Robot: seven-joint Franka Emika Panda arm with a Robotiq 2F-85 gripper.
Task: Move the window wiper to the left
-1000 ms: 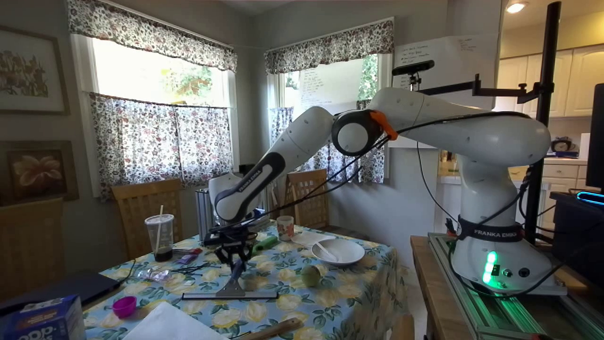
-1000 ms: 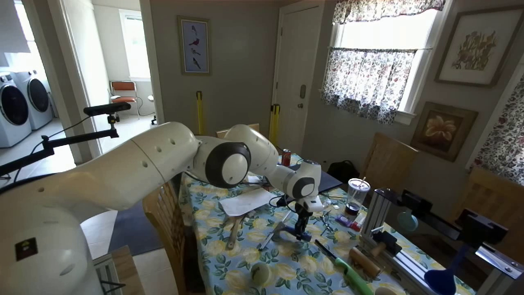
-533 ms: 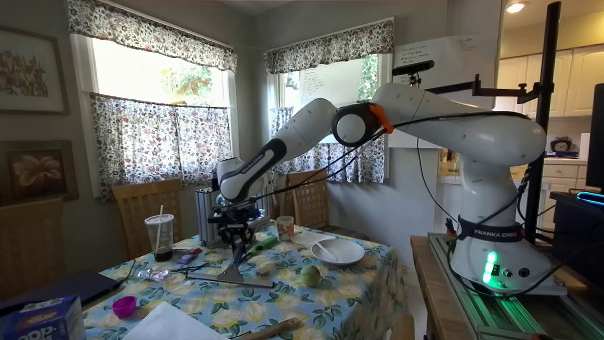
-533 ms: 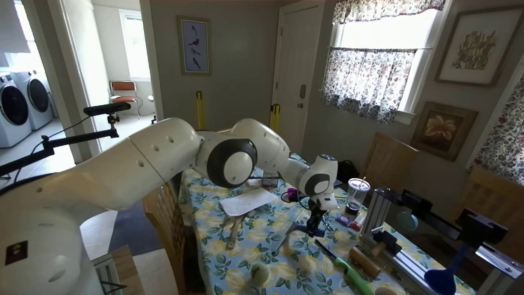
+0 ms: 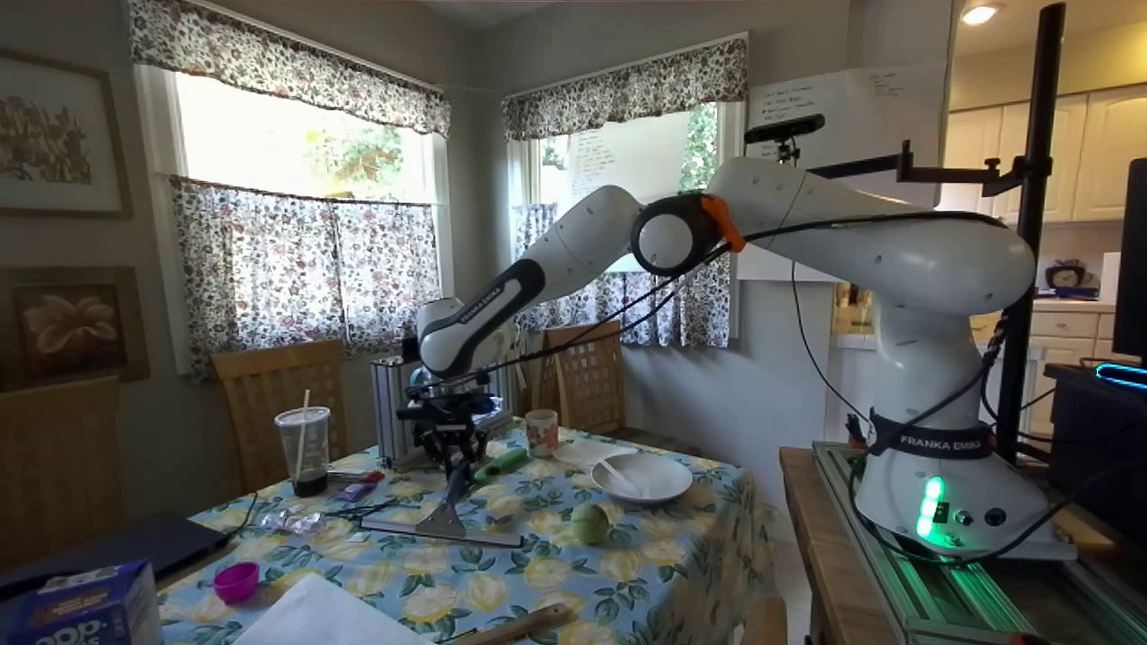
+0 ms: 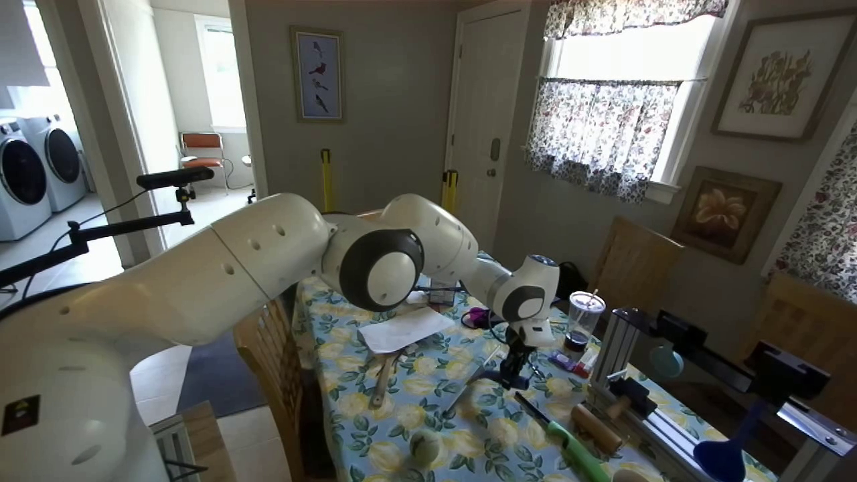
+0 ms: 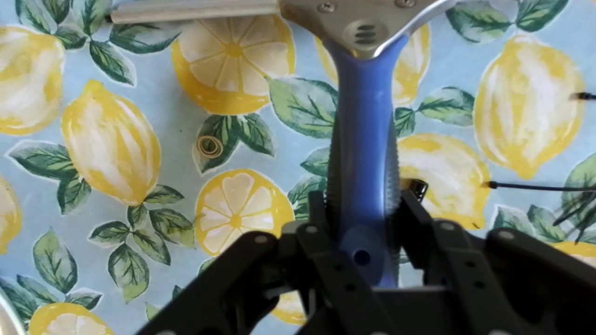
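Note:
The window wiper is a squeegee with a blue handle [image 7: 365, 125] and a grey metal head [image 7: 358, 28]. In both exterior views its long thin bar [image 5: 484, 539] is a little above the table surface, slanting across the cloth; it also shows as a thin strip [image 6: 465, 389]. My gripper [image 7: 363, 204] points down over the handle's end, with a black finger close along each side of it. It is shut on the handle, and a small gap shows near the base of the right finger. In the exterior views the gripper [image 5: 456, 459] largely covers the handle's upper end.
A green ball-like fruit [image 5: 590, 524] and a white plate [image 5: 668, 484] lie to the right in an exterior view. A purple cup [image 5: 237, 582], clear cup [image 5: 300, 448], wooden-handled tool [image 6: 383, 381], white sheet [image 6: 405, 329], green-handled tool [image 6: 577, 455] and metal frame [image 6: 612, 348] are also around.
Since one second ago, the gripper and wiper have moved together up and a little across the table, rightward in an exterior view, and the bar has turned a little. Over the last half second they shifted only slightly.

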